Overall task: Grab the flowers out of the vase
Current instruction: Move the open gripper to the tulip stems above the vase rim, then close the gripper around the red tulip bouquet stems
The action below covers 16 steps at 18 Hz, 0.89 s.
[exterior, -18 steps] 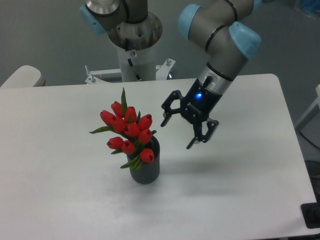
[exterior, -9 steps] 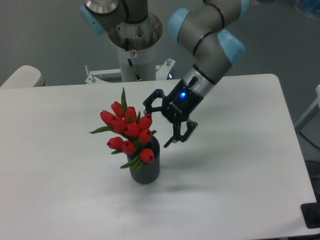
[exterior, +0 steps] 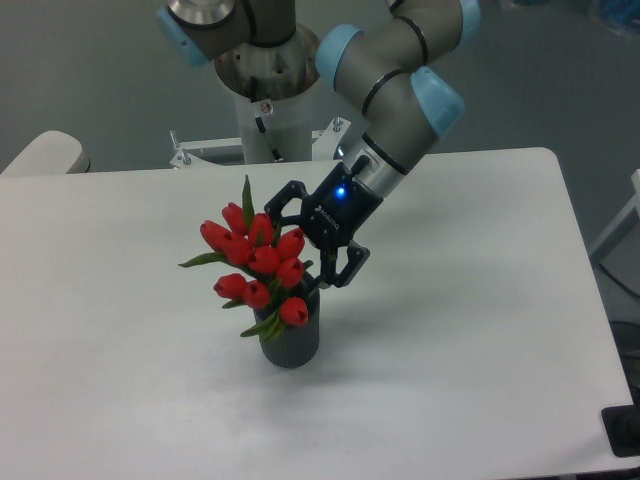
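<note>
The white table (exterior: 480,330) fills most of the scene, and the vase (exterior: 292,338) is the thing to steer by; it stands a little left of the table's middle, dark grey and ribbed, upright. Behind the vase, at the far edge, rises the arm's grey pedestal (exterior: 268,110); from there the arm (exterior: 400,90) bends down and forward, ending to the vase's upper right.

A second ago the gripper (exterior: 303,243) hung well off to the right of the vase; half a second ago it was nearer; now it has come in against the right side of the bunch, its two black fingers spread wide apart, one finger by the upper buds and the other just above the vase's mouth; nothing is clamped between them.

The flowers (exterior: 258,262) sit in the vase as before, red buds leaning up and to the left of its mouth, a green leaf (exterior: 247,192) standing tall above them; they look unmoved.

So the approach seems nearly done; I'd guess the fingers must next close round the bunch low down, near the stems; whether they already straddle it or merely stand beside it, I cannot tell from here.
</note>
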Available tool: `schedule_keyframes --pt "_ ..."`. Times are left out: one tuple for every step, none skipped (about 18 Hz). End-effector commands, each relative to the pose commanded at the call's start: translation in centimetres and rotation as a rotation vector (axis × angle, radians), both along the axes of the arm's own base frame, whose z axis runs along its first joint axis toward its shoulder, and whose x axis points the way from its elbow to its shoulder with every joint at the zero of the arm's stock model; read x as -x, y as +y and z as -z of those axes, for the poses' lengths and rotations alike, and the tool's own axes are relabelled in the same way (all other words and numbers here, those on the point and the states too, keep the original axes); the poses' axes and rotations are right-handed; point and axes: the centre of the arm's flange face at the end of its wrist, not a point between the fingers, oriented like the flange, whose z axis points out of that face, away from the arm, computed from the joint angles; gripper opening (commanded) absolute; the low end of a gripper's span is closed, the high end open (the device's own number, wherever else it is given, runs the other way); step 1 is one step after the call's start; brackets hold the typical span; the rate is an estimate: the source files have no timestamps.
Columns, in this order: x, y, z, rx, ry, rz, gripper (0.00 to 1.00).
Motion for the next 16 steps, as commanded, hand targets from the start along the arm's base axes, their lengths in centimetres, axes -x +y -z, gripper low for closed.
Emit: schedule_keyframes --pt "0.01 0.08 0.07 -0.008 -0.008 0.000 1.00" --pt "-0.01 0.16 0.02 -0.021 -0.017 0.001 1.00" --pt "-0.01 0.23 0.00 -0.030 -0.022 0.001 1.00" --pt "-0.05 0.24 0.12 -0.033 -0.025 0.000 1.00" --pt "-0.12 0.29 0.37 -0.033 -0.027 0.002 1.00" --pt "-0.21 0.42 0.38 -0.038 -0.017 0.005 1.00" --pt "-0.24 0.40 0.53 -0.041 -0.012 0.005 1.00" --pt "-0.33 0.35 0.69 -0.043 -0.008 0.005 0.92" --pt "-0.35 0.35 0.81 -0.046 -0.006 0.006 0.82" --pt "-0.31 0.37 0.84 -0.047 -0.003 0.006 0.72" --pt "-0.31 0.38 0.83 -0.049 -0.001 0.006 0.65" --pt "-0.24 0.32 0.83 -0.049 -0.001 0.005 0.59" --pt "-0.18 0.35 0.84 -0.049 -0.001 0.005 0.55" --pt "-0.18 0.35 0.84 -0.049 -0.001 0.005 0.51" --pt "-0.18 0.35 0.84 -0.049 -0.001 0.005 0.47" --pt "-0.18 0.36 0.82 -0.049 0.001 0.005 0.43"
